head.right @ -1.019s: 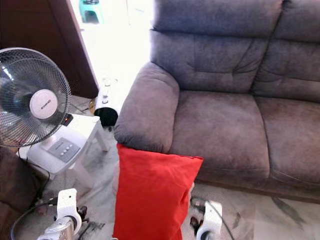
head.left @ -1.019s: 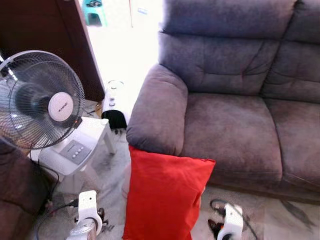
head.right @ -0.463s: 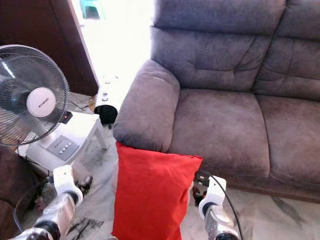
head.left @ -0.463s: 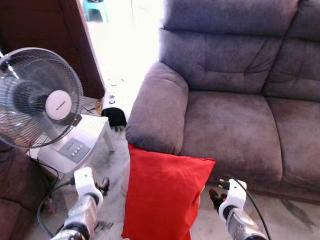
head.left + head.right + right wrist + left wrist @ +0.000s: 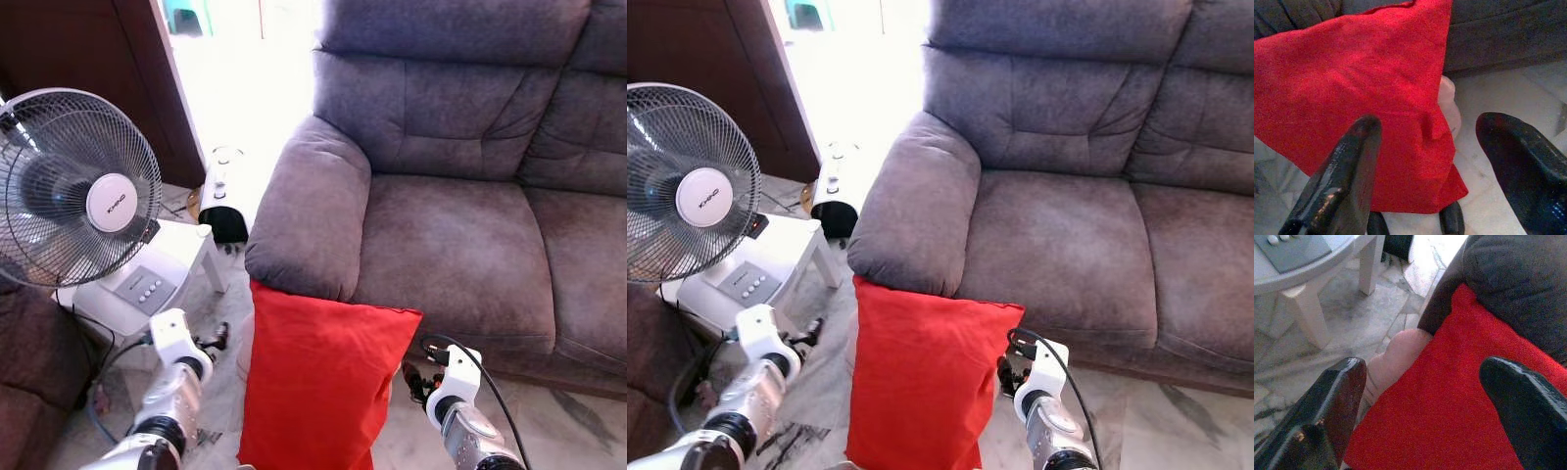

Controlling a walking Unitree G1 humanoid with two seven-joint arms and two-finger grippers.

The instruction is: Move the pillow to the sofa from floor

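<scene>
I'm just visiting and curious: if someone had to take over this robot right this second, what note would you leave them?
Left claw: open, beside the red pillow's left edge, not gripping it.
Right claw: open, by the pillow's right edge, not gripping it either.
Pillow: upright on the floor, leaning against the front of the grey sofa below its armrest. Something pale pink shows behind it; I cannot tell what.
Nearby: a fan on a white stool to the robot's left.
Done: both arms flank the pillow.
Left: close in on the pillow, lift it, and set it on the sofa seat.
</scene>
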